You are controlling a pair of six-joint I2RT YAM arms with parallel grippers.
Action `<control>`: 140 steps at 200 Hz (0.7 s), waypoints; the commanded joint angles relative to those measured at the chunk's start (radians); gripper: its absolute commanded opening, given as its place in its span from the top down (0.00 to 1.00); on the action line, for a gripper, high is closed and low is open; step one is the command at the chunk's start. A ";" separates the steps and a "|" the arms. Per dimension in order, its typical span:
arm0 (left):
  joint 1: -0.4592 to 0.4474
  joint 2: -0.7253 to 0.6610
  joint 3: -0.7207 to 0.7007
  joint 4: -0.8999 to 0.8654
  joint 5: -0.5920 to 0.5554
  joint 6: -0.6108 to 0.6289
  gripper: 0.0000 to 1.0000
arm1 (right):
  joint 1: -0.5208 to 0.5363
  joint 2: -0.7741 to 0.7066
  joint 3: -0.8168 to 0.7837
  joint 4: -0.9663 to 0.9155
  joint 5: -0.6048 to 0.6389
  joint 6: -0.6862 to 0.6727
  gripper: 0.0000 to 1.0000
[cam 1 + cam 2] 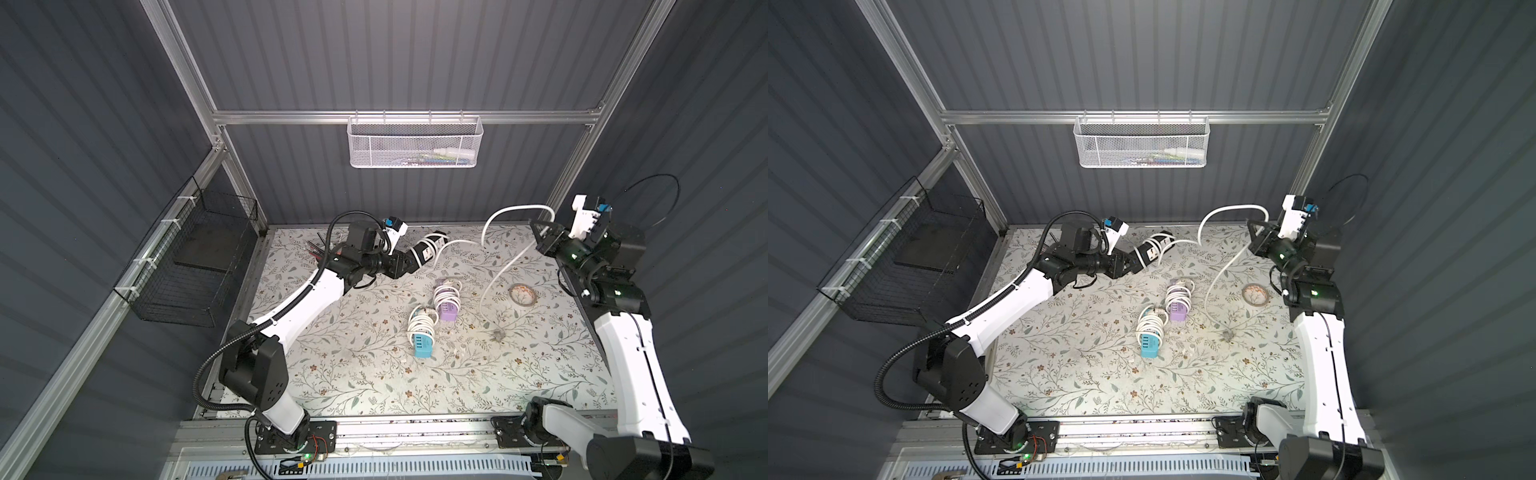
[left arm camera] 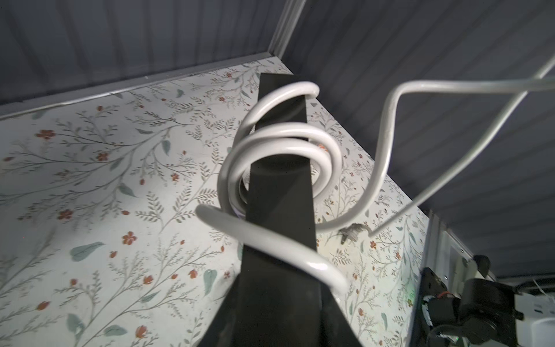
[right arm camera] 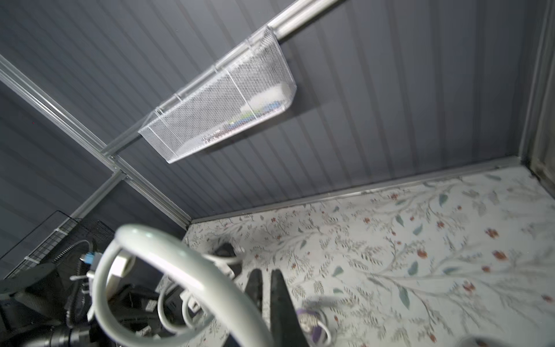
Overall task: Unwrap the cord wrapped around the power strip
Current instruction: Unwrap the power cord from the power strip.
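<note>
The black power strip (image 2: 279, 192) is held over the back of the worktop (image 1: 353, 374), one end clamped in the left jaws, four loops of its white cord (image 2: 285, 132) around it. The right jaws pinch the cord's loose run; its plug (image 1: 497, 335) lies on the worktop. A blue strip (image 1: 424, 352) and a purple strip (image 1: 449, 313) lie mid-worktop, each cord-wound. Any print is too small to read. One tape roll (image 1: 523, 294) lies nearby.

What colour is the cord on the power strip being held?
White cord; shows best in the left wrist view.
</note>
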 commanded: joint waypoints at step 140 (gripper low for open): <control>-0.086 -0.044 0.028 0.155 0.415 -0.069 1.00 | 0.010 0.434 -0.094 0.266 -0.024 0.133 1.00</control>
